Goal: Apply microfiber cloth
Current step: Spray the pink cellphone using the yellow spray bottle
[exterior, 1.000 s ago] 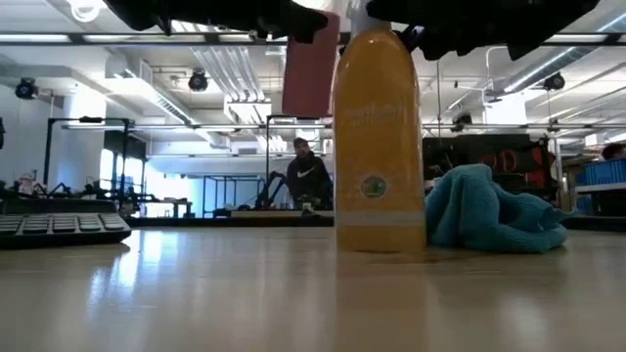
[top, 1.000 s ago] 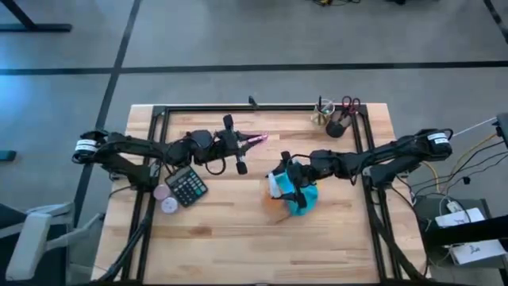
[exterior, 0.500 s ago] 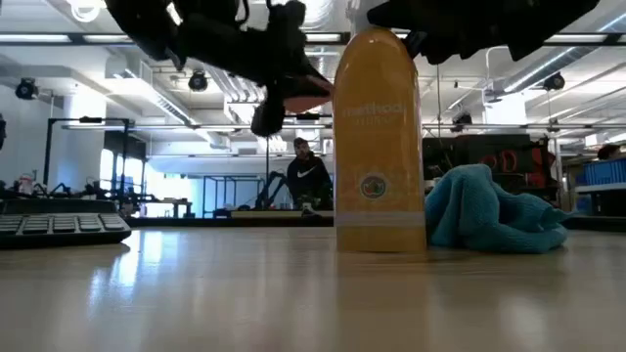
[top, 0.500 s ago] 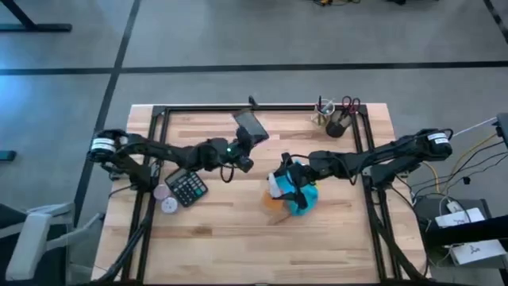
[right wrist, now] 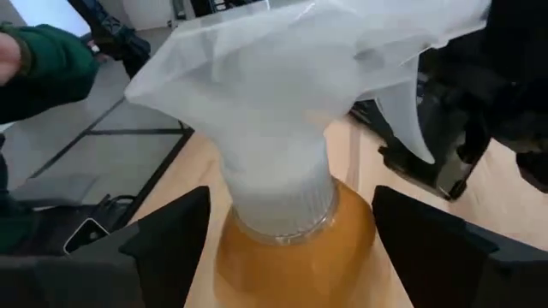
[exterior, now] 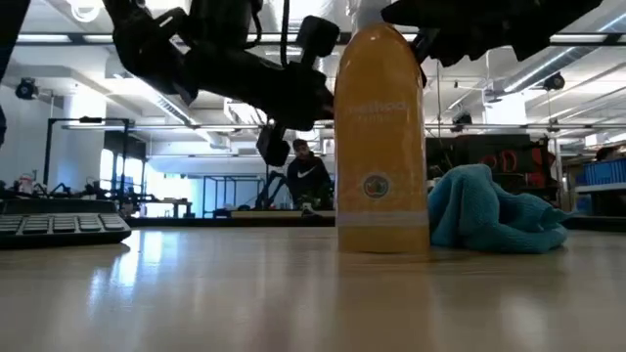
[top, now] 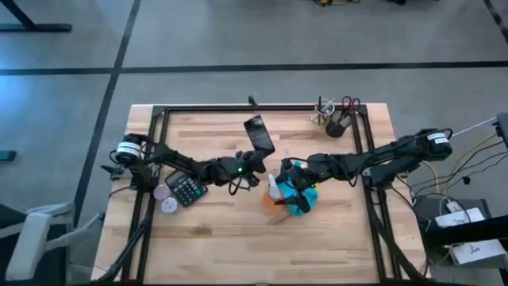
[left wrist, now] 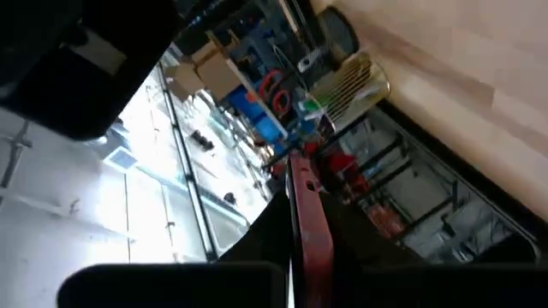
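Black phone (top: 258, 133) carried closer to spray bottle (exterior: 380, 137).

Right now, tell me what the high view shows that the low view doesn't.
Only the high view shows the scissors and the phone held by the left gripper. Only the low view shows a person beyond the table. Both show the bottle, microfiber cloth and calculator.

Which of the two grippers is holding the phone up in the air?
The left gripper. It holds the black phone off the table, while the right gripper sits at the orange spray bottle.
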